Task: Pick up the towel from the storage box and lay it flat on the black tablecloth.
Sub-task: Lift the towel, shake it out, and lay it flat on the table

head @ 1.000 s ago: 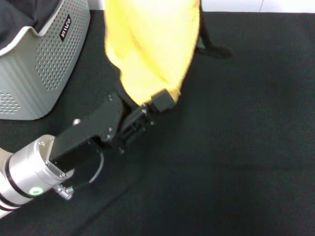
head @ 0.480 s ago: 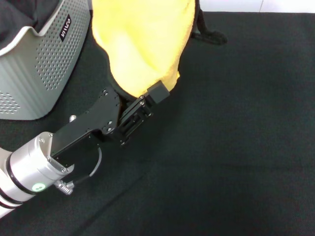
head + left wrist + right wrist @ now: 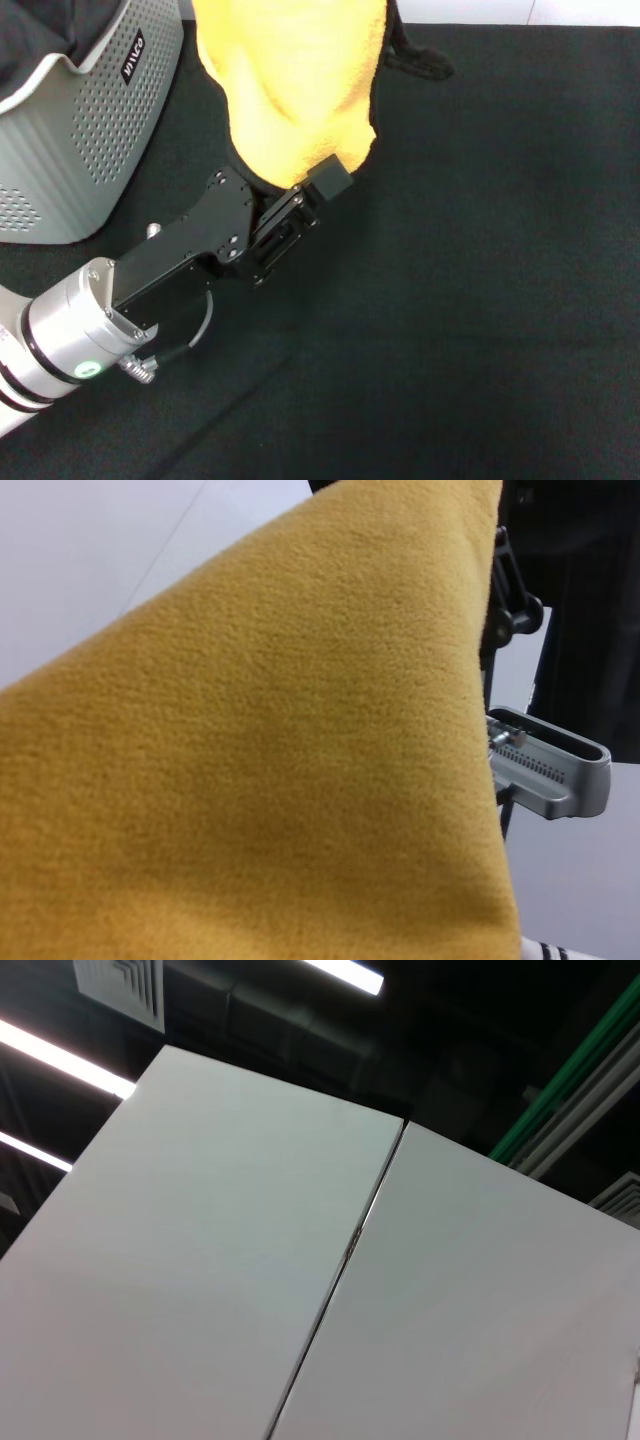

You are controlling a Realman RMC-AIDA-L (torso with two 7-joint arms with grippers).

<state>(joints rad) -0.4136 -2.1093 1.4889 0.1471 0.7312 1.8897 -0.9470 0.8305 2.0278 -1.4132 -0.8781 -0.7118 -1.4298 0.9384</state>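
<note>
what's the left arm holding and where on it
The left gripper is part open at the towel's lower edge, not yet holding it; the towel rises from there out of view.

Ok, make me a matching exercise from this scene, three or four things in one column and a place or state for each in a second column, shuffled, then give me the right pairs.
Things:
1. towel
2. storage box
3. black tablecloth
4. left gripper

Places or states:
A. spread out under everything
B. standing at the far left
C. hanging, yellow side showing
D. at the cloth's lower edge

Pairs: 1-C, 2-B, 3-A, 4-D
</note>
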